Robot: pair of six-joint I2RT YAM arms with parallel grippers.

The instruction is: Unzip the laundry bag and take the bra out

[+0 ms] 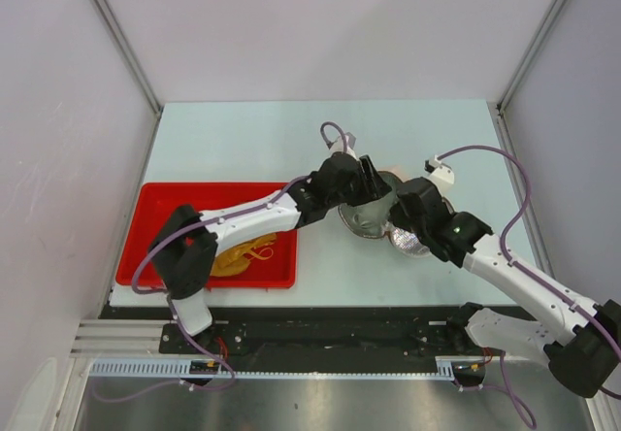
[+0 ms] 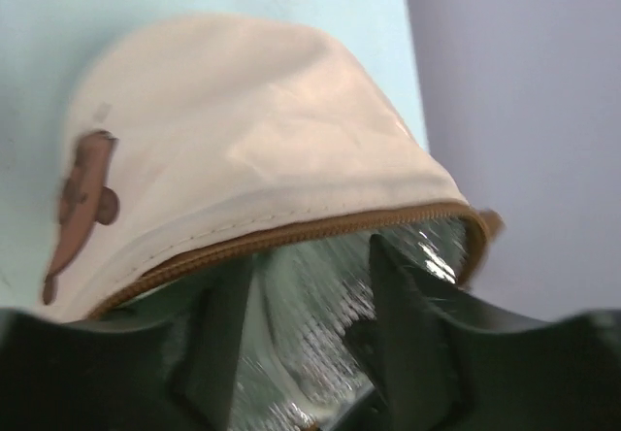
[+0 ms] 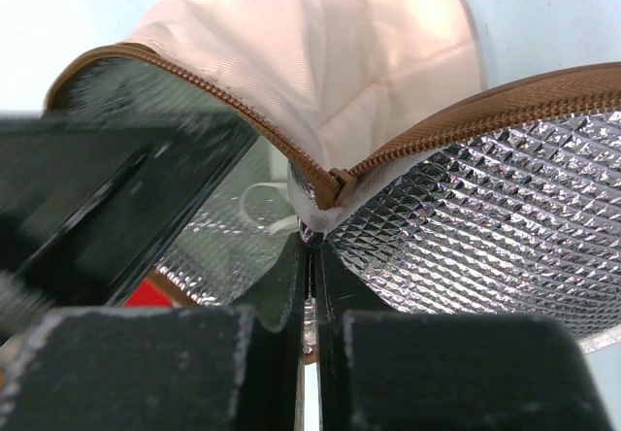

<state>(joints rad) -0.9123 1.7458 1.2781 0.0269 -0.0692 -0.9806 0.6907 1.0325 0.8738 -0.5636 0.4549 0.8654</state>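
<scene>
The laundry bag [image 1: 369, 219] lies unzipped at mid-table, its shiny mesh lining showing. In the left wrist view its cream face [image 2: 243, 130] and brown zip rim are right ahead. My left gripper [image 1: 374, 190] is open, with its fingers [image 2: 412, 314] reaching into the bag's mouth and mesh between them. My right gripper [image 1: 400, 215] is shut on the laundry bag's edge [image 3: 320, 208] at the end of the zip, jaws pressed together. The mustard-yellow bra [image 1: 243, 254] lies in the red tray, outside the bag.
The red tray [image 1: 160, 198] sits at the front left of the table. The bag's open mesh flap [image 3: 485, 217] spreads to the right of my right gripper. Grey walls enclose the table on the left, back and right.
</scene>
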